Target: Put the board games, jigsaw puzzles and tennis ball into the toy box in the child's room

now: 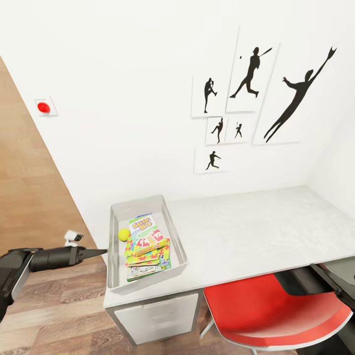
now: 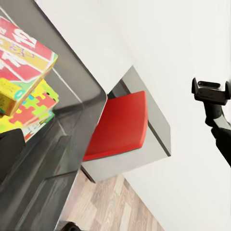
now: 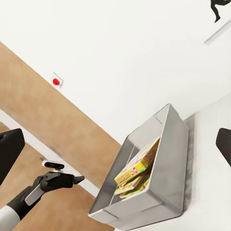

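jaws of the left gripper (image 1: pixel 101 253) are wide open with nothing between them, held over the floor (image 1: pixel 59 305) just left of the bin (image 1: pixel 148 203), level with its left wall. in the right wrist view the same gripper (image 3: pixel 77 179) hangs clear of the bin (image 3: pixel 175 154), apart from it. of the right gripper (image 3: pixel 115 149) only two dark fingers show at the frame edges, wide apart and bare.

the bin sits at the near left corner of the desk (image 1: pixel 256 231), its near rim almost at the desk's front edge and its left wall close to the desk's left edge. to the right of it the grey top runs bare to the far right corner, against the white wall. a red chair (image 1: pixel 271 305) is tucked under the near edge, right of the white drawers (image 1: pixel 158 315).

inside the bin: one yellow-green ball (image 1: pixel 123 234) by the left wall, and a stack of flat toys. three printed boxes (image 1: pixel 144 224) and two bright puzzles (image 1: pixel 153 254) can be made out, though the lower layers overlap. the top lid reads "skip bo"; other print is too small to read.

six black player silhouettes (image 1: pixel 251 74) hang on the wall, and one red button (image 1: pixel 44 107) sits far left.
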### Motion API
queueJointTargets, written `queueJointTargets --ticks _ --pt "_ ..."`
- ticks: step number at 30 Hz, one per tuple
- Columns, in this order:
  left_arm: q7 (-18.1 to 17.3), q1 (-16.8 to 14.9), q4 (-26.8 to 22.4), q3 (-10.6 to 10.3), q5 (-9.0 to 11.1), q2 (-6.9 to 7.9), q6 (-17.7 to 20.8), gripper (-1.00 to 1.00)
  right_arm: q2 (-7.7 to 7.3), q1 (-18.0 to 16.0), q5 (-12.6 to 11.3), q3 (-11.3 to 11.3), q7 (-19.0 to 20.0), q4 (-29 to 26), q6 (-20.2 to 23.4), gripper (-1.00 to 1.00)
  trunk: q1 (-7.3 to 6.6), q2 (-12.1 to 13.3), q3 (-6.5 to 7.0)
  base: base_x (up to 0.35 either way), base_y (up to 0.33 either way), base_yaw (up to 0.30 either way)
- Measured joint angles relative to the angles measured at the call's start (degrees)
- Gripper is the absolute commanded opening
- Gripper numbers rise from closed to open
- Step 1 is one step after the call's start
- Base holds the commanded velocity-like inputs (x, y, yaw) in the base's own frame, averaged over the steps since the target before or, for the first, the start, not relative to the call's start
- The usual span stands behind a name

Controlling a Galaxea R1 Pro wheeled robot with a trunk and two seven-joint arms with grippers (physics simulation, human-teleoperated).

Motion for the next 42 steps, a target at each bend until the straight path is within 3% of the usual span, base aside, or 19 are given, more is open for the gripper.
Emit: queueJointTargets --ticks 6,11,24,42 --pt "0.0 1.8 -0.6 4.9 2.0 0.82 -1.8 1.0 0.14 0.0 0.1 0.0 0.0 0.0 -0.1 1.0 0.02 0.0 0.56 -0.097 0.0 0.0" --pt "0.0 2.2 -0.7 6.4 2.4 1.9 -2.1 1.0 0.24 0.0 0.1 0.0 0.0 0.0 -0.2 1.0 0.03 0.0 1.02 -0.244 -0.001 0.0" --pt "0.0 2.4 -0.8 7.2 2.6 2.56 -2.4 1.0 0.3 0.0 0.2 0.0 0.0 0.0 -0.2 1.0 0.01 0.0 2.23 -0.247 -0.161 0.0" --pt "0.0 2.5 -0.7 7.2 2.6 2.49 -2.4 1.0 0.36 0.1 0.3 0.0 -0.1 0.0 -0.3 1.0 0.0 0.0 3.19 -0.026 -0.073 0.0"
